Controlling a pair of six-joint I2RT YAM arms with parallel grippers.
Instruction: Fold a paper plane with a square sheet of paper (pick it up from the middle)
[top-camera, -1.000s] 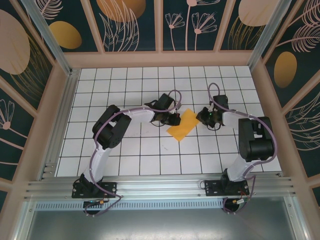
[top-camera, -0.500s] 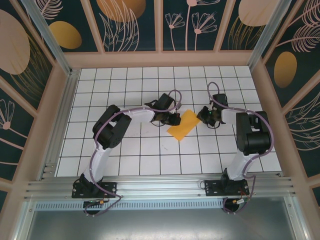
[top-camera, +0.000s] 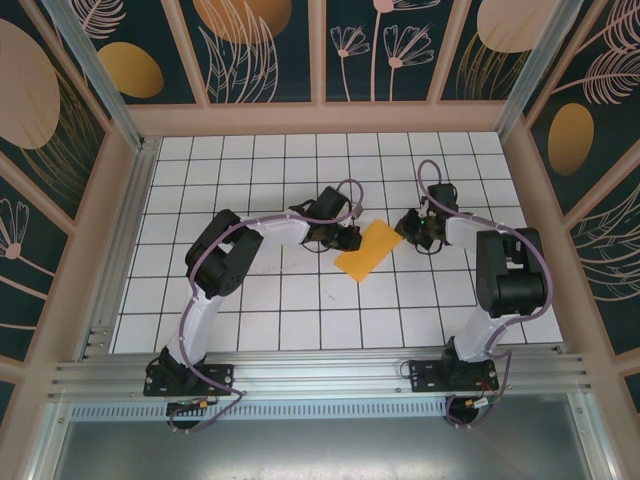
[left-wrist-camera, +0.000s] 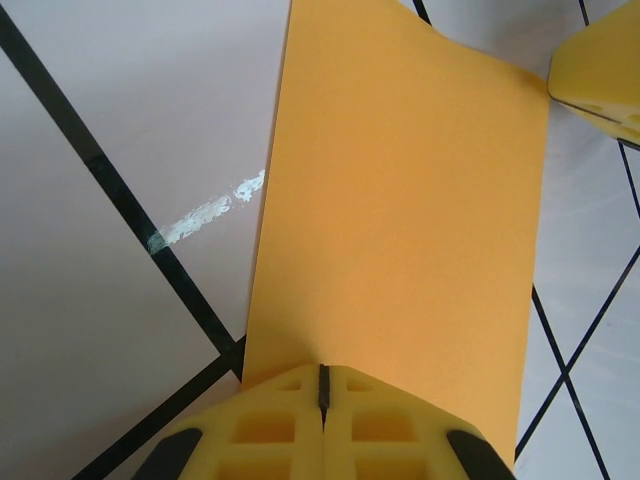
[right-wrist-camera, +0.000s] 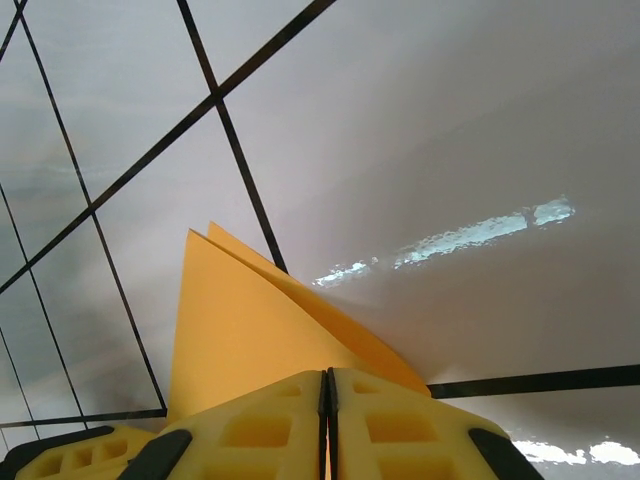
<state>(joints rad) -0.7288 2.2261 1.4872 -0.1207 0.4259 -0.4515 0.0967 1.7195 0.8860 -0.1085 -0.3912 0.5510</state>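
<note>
I am reporting on 2 grippers and 1 work item. The thin orange paper sheet (top-camera: 367, 250), folded over into a narrow rectangle, is sitting near the middle of the white table with black grid lines (top-camera: 250, 180), slanting between my 2 arms in the overhead view. My left gripper (top-camera: 352, 240) is meeting its upper left long side and my right gripper (top-camera: 403, 228) is meeting its upper right corner. In the left wrist view, my left gripper (left-wrist-camera: 322, 395) is pressing its yellow jaws together with no gap showing at the seam, and the orange paper sheet (left-wrist-camera: 400, 200) is running straight out from under their tips, so I am recording this gripper as clamped on the sheet's near edge. At the far corner of that view, 1 of the yellow fingers (left-wrist-camera: 600, 70) of my right gripper is touching the sheet. A short white scuff mark (left-wrist-camera: 205, 215) is showing on the table just beside the sheet's left edge, touching a grid line. In the right wrist view, my right gripper (right-wrist-camera: 328, 410) is holding its jaws slightly open, and the sheet (right-wrist-camera: 235, 330) is emerging from between them as 2 layers that are parting slightly towards the far pointed corner. I am recording this gripper as not pinching the sheet. Whether the sheet's middle is resting on the table or lifting clear of it, I cannot tell.
</note>
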